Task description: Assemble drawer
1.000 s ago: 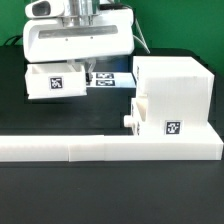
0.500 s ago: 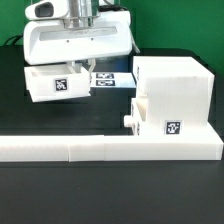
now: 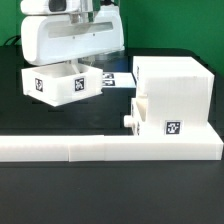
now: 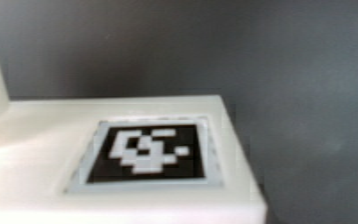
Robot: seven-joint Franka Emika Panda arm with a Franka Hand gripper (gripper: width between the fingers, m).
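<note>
From my feed, loose tray [image 3: 58, 83] sat at the exterior view's left, claw [image 3: 82, 62] on its far wall; grip closed, holding it. Housing [image 3: 172, 95] at the right, second tray [image 3: 152, 120] partly inserted.

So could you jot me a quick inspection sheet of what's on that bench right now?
Surface: black table, bare in front.
Job's things: tall white drawer housing on the exterior view's right, a knobbed tray part-way in its lower front; a second open tray on the exterior view's left, its square tag filling the wrist view.
Clutter: long low white wall across the front; marker board partly hidden behind the tray.
Grippers: gripper at the left tray's back edge; fingers closed on it, holding the tray.
Cables: dark cable at far left.
Surroundings: white robot base behind.
</note>
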